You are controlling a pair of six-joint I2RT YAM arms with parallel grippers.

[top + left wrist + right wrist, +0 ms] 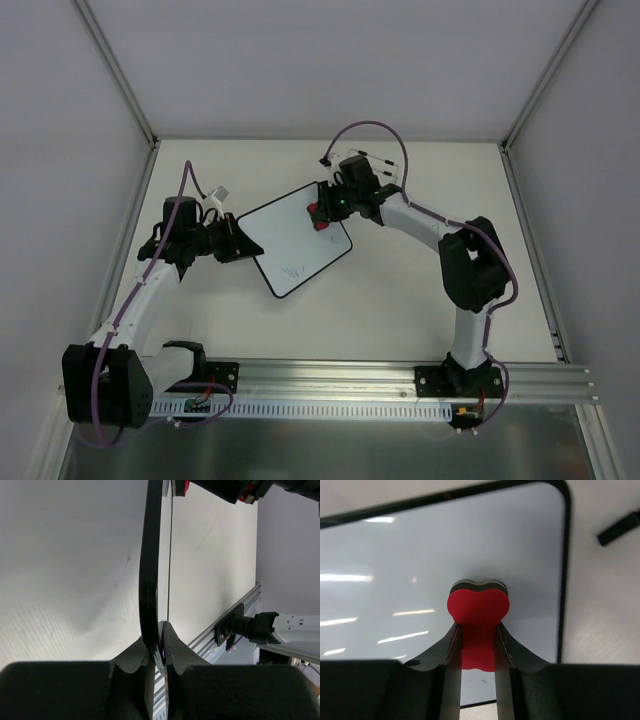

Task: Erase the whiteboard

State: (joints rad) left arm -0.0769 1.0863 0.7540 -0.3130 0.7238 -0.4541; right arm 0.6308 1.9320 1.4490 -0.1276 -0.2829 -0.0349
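The whiteboard [290, 245] is held centre-left above the desk [400, 290]. The left fingers [131, 659] clench its left edge to steady it, while the right fingers [444, 652] grasp the red eraser [479, 607] (pressed against its far-right part).

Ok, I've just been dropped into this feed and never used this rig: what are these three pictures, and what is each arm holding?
These are two robot arms bolted to the near edge of a table. The wide picture comes from a fixed camera above and behind them. The other two come from a camera on each wrist, looking along its own fingers. Held above the table is a small whiteboard with a black frame. The left gripper is shut on the board's edge, steadying it; its wrist view shows that edge pinched between the fingers. The right gripper is shut on a red eraser, whose tip seems to touch the board near its far corner. A few faint marks show near the board's near edge.
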